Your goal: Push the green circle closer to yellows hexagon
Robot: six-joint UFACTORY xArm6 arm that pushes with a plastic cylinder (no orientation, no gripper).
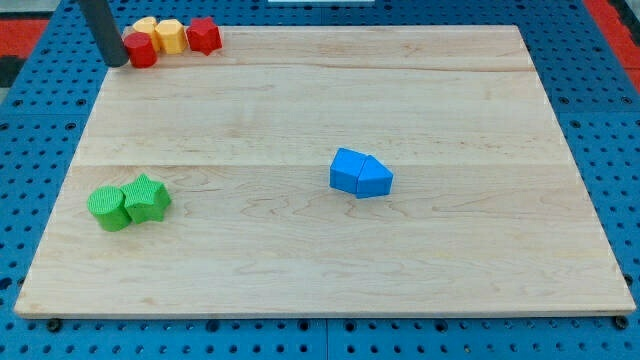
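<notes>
The green circle (108,207) lies at the board's lower left, touching a green star (147,197) on its right. The yellow hexagon (170,36) sits at the view's top left, with another yellow block (145,25) just behind it on its left. A red circle (140,49) and a red block (203,35) flank the yellow hexagon. My tip (117,60) rests at the top left, right beside the red circle's left side, far above the green circle.
A blue block (347,170) and a blue triangle (375,179) touch each other right of centre. The wooden board (320,270) lies on a blue pegboard (600,120) that surrounds it.
</notes>
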